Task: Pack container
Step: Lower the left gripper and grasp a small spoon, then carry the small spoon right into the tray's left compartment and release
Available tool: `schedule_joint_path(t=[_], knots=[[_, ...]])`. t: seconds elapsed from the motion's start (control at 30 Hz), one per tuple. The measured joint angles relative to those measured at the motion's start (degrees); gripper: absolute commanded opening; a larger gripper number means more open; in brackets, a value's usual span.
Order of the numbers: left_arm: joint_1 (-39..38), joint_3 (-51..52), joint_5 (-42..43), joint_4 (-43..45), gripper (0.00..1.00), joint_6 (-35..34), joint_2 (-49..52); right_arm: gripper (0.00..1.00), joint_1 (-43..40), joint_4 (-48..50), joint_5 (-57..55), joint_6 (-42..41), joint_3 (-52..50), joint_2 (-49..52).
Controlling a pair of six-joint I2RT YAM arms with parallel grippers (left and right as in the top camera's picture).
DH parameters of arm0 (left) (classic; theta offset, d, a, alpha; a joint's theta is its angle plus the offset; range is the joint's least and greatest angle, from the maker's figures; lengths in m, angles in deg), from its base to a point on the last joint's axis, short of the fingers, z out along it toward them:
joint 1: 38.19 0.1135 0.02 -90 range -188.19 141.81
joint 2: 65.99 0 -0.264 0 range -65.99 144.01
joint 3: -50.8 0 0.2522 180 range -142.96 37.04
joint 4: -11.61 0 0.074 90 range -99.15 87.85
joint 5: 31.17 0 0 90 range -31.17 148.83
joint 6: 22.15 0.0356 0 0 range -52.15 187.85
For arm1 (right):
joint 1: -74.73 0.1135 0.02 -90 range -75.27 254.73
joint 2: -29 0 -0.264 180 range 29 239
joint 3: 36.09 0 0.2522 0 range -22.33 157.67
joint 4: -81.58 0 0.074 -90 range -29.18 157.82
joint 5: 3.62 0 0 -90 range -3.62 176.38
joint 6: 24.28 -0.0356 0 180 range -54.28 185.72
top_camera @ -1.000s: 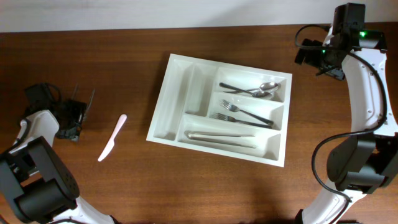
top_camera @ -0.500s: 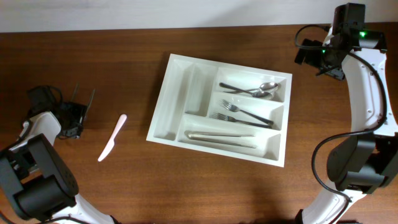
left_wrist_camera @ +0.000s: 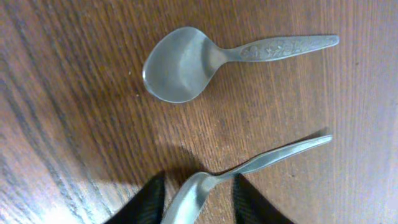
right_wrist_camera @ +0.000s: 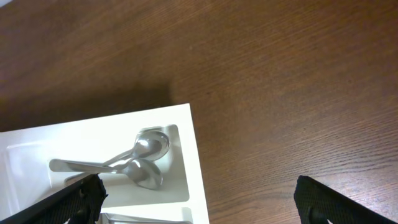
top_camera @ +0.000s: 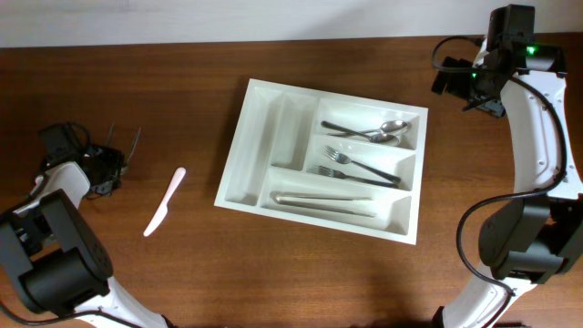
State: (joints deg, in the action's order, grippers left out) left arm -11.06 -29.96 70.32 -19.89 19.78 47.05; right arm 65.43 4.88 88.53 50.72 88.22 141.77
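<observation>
Packing looks partly done, going by what lies where. The tray (top_camera: 258, 150) sits mid-table, a little toward the far edge. Its three long compartments hold spoons (top_camera: 381, 132), forks (top_camera: 357, 167) and some long pale pieces (top_camera: 323, 200) I cannot identify. The two narrow compartments look bare. Left to pack, I judge, are a pink knife (top_camera: 164, 201) on the table (top_camera: 301, 282) between the tray and the left edge, and two loose spoons by that edge.

My left tool (left_wrist_camera: 199, 202) is down there, well apart from the tray. It is spread astride the bowl of the near spoon (left_wrist_camera: 267, 158), not plainly gripping it, and the other spoon (left_wrist_camera: 180, 65) lies just beyond. My right tool (right_wrist_camera: 205, 196) hangs near the far right corner, spread wide and carrying nothing, just past the tray's spoon corner.
</observation>
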Motion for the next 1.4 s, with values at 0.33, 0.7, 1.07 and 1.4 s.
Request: schedule_joint_path(t=[0.33,0.7,1.07,1.4], knots=[[-0.7,0.0,1.9,0.3,0.02,0.0,0.4,0.99,0.0,0.0,0.0,0.0,0.0,0.0],[-0.8,0.2,6.8,2.4,0.02,2.9,1.0,0.99,0.0,0.0,0.0,0.0,0.0,0.0],[-3.7,0.0,16.9,3.2,0.02,10.0,1.5,0.99,0.0,0.0,0.0,0.0,0.0,0.0],[-6.1,-2.3,18.6,3.7,0.02,11.7,-10.2,0.99,0.0,0.0,0.0,0.0,0.0,0.0]])
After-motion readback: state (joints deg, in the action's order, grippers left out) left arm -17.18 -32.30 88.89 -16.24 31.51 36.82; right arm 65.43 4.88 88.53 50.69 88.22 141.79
